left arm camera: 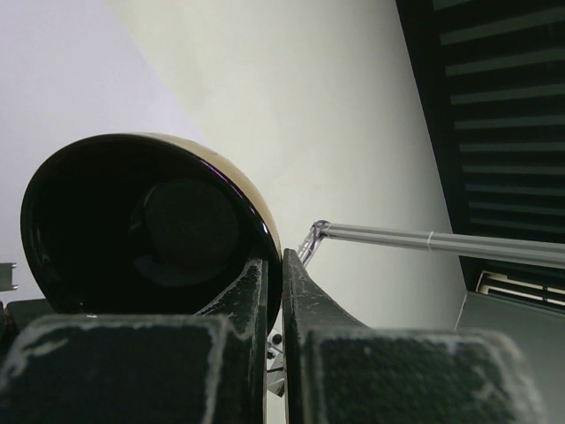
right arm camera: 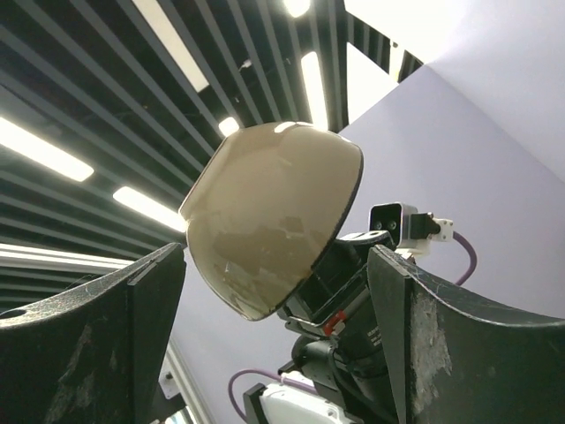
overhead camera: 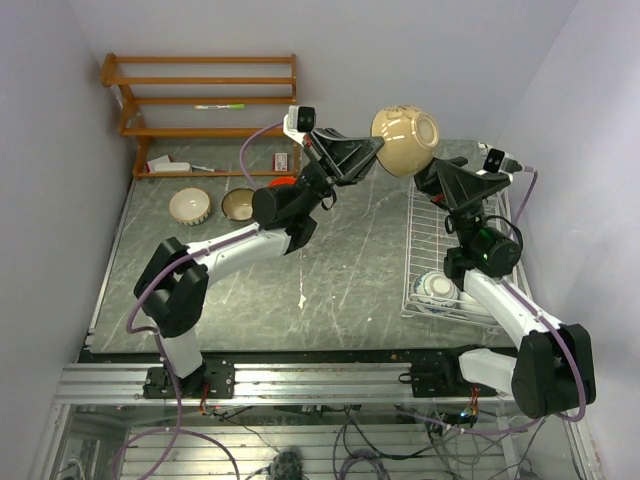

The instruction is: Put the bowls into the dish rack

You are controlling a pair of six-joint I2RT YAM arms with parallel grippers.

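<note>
Left tool (overhead camera: 378, 148) pinches tan bowl (overhead camera: 405, 128) rim.

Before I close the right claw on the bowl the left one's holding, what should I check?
1. Left claw pinching the tan bowl by its rim: ok.
2. Right claw open wide: ok.
3. Bowl between the right fingers, gaps on both sides: ok.
4. How deep the bowl sits in the right claw: cannot tell.
5. Room in the rack, with only a patterned bowl and a white dish at its near end: ok.
</note>
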